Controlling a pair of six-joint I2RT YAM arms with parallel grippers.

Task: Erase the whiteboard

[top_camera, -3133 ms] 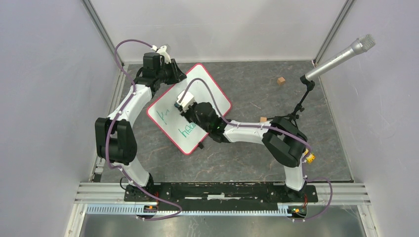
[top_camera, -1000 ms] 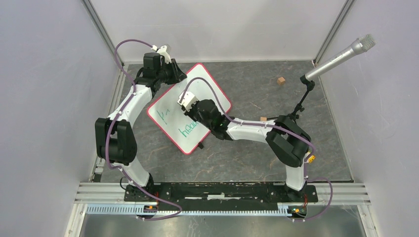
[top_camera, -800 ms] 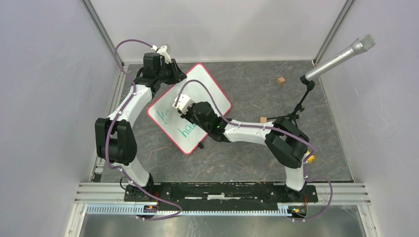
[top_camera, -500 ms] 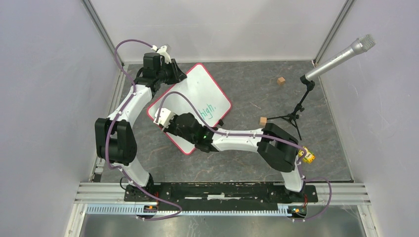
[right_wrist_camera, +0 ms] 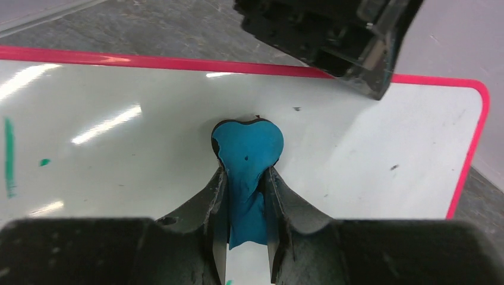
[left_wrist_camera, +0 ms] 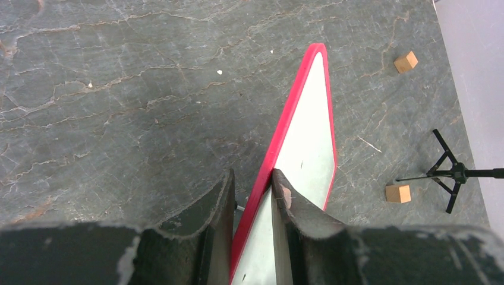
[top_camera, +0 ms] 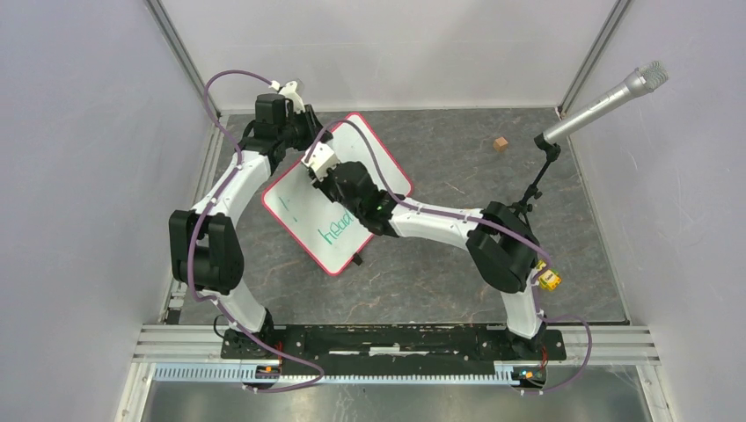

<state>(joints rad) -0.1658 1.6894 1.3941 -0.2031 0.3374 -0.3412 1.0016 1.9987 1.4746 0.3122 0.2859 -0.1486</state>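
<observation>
The rectangular white board with the thin red rim (top_camera: 303,207) lies slantwise on the far left part of the grey stone-patterned worktop (top_camera: 440,281), with green handwriting (top_camera: 335,231) showing on its near half; it looks thin, stiff and light, with a slick face, so I judge it would skate or tip under a wiping stroke unless pinned; the rim at a corner, clear of the writing, is the sensible hold; there the left arm's fingers (left_wrist_camera: 221,205) stand nearly shut, pinching the red edge between them; the right arm's fingers (right_wrist_camera: 279,202), likewise narrow, clamp a soft blue wiping pad (right_wrist_camera: 248,145) whose rounded end presses on the white face near that corner; hard pressure far from the held corner could lever the board up; two small wooden cubes (left_wrist_camera: 406,62) and a microphone on a black tripod (top_camera: 607,95) stand well apart to the right.
</observation>
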